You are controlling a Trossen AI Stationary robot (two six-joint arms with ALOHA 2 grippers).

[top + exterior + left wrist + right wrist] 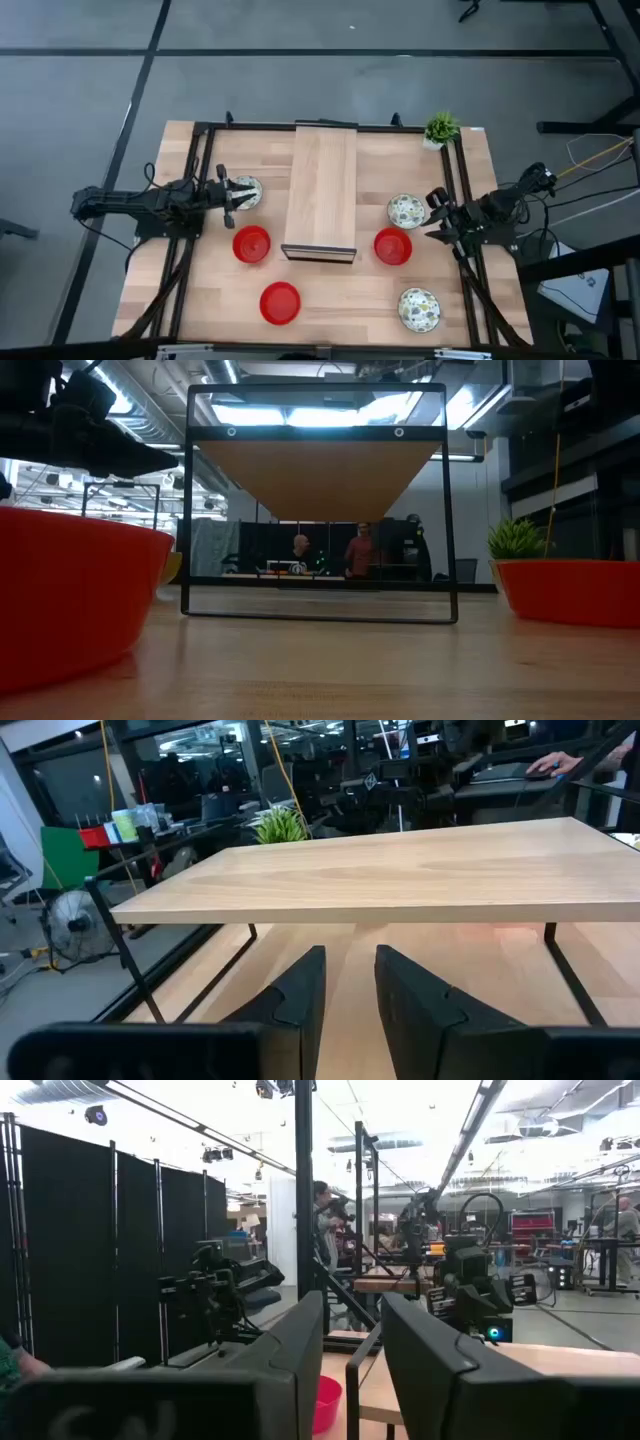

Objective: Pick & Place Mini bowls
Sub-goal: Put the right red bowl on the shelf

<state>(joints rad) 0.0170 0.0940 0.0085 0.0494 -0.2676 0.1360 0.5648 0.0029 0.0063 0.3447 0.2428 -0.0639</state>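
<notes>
The left gripper hovers at the left side of the table, its fingers a narrow gap apart with nothing between them, right at a patterned bowl and facing the raised wooden shelf in the middle. The right gripper sits at the right side, its fingers likewise slightly parted and empty, just beside another patterned bowl. 3 red bowls lie at and, a 3rd patterned bowl rests near the front right, and a small potted plant stands at the far right corner
</notes>
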